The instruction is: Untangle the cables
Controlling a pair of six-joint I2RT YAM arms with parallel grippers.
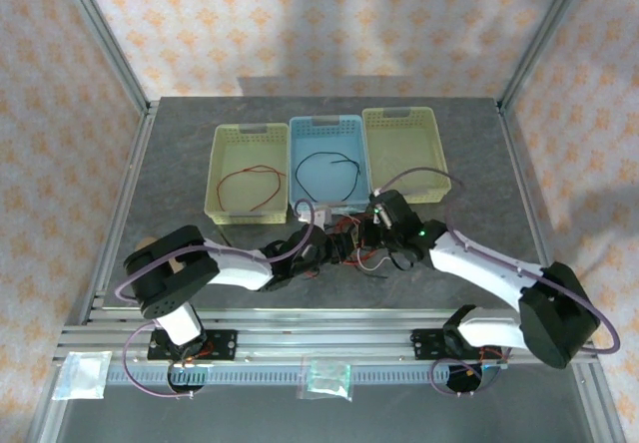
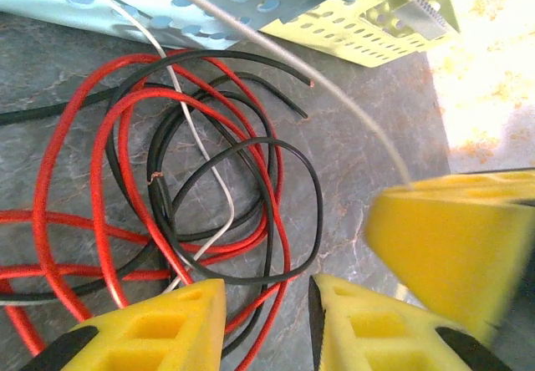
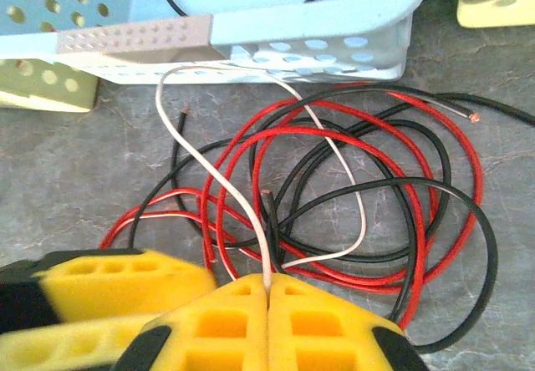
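The cables (image 1: 357, 250) lie as a tangle of red, black and white loops on the grey table, just in front of the blue basket (image 1: 326, 124), between my two grippers. My right gripper (image 3: 267, 292) is shut on the white cable (image 3: 238, 212), which rises from its closed jaws and arcs over the tangle. Red loops (image 3: 418, 246) and black loops (image 3: 485, 254) lie beyond it. My left gripper (image 2: 267, 304) stands open over the tangle's near edge. A red strand (image 2: 284, 246) and a black strand (image 2: 313, 195) run into the gap between its jaws, unpinched.
Three baskets stand in a row behind the tangle. The left yellow basket (image 1: 250, 131) holds a red cable (image 1: 262, 169). The blue one holds a black cable (image 1: 329, 156). A right yellow basket (image 1: 399, 114) stands beside it. Both grippers are nearly touching.
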